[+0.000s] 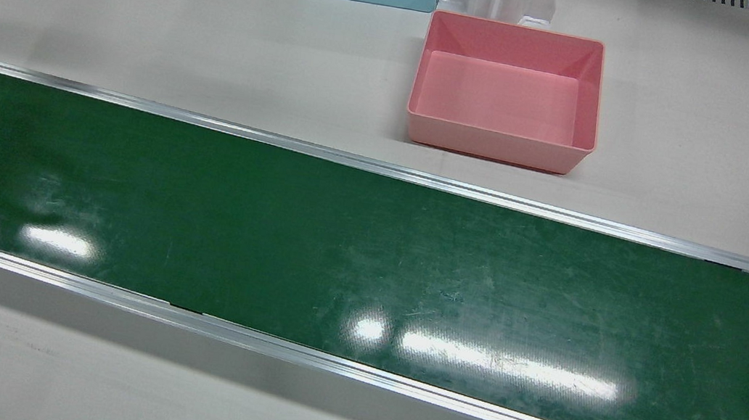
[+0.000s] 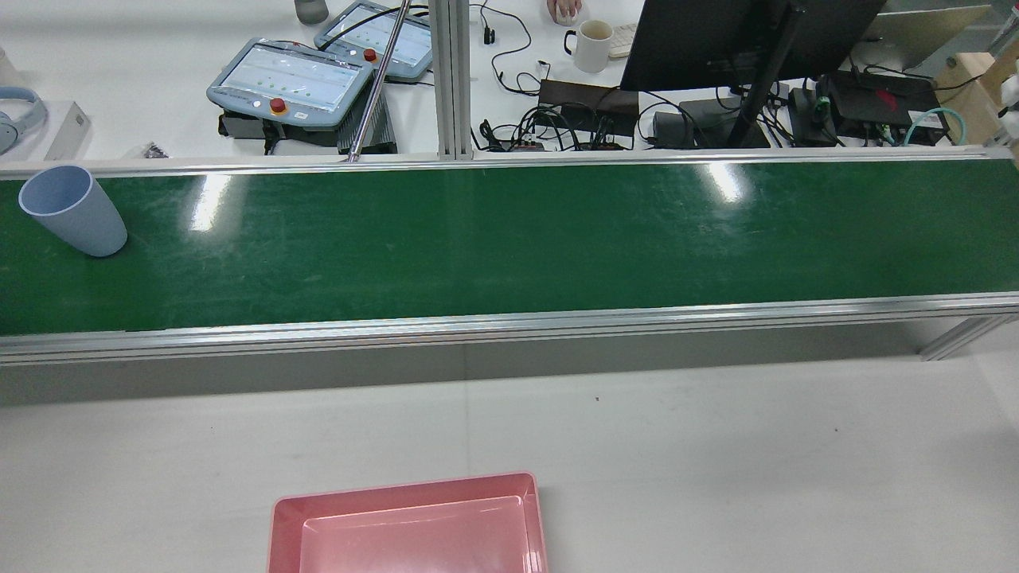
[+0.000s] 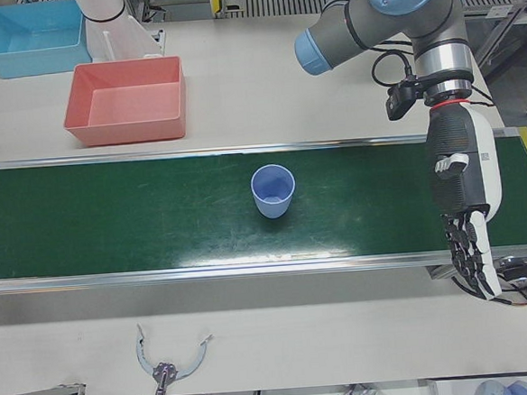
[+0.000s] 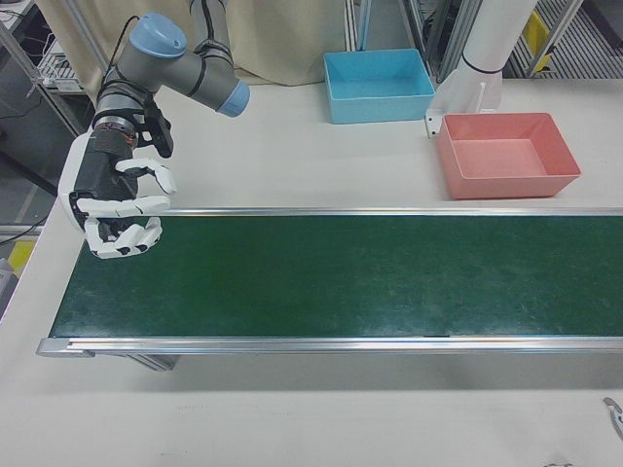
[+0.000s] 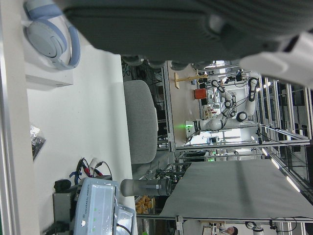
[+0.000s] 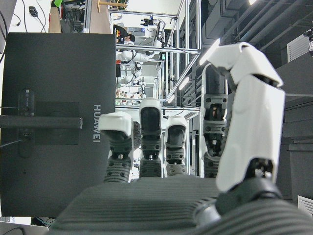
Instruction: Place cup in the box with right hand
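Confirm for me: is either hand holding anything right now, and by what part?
Nothing is held. The cup stands free on the belt; the right hand and left hand are both open and empty.

a pale blue cup [image 3: 273, 190] stands upright and open-mouthed on the green belt, at the centre of the left-front view. the pink box [image 3: 126, 100], rectangular and holding nothing, sits on the white table in that view's upper left, well apart.
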Robot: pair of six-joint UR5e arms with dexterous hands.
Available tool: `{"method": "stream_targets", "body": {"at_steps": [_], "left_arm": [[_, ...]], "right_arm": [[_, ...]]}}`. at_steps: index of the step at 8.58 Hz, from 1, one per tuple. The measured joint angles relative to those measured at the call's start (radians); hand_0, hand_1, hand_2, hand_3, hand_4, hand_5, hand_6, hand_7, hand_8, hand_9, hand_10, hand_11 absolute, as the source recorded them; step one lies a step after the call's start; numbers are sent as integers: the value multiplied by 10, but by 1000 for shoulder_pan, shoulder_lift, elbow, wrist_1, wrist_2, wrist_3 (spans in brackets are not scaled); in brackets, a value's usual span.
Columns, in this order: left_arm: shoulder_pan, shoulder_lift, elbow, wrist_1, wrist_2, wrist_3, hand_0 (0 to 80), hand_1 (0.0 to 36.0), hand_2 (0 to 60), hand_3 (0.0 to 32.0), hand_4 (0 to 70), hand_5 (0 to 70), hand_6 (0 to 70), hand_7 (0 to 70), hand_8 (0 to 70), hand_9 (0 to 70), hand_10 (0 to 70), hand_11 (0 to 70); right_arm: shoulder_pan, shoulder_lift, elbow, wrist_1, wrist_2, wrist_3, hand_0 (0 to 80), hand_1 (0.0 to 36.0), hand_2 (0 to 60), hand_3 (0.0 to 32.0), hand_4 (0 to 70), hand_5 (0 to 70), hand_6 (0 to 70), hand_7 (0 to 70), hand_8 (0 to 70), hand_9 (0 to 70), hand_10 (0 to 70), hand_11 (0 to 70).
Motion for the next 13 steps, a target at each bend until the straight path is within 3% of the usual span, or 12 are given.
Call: {"method": "stream_targets", "body": {"at_steps": [13], "left_arm": [[0,0,0,0,0,0,0,0,0,0,0,0,0,0,0,0,0,0]], "right_arm": [[0,0,1,0,0,0,558,229,337,0,618,129,236,700,406,589,510,700]]}}
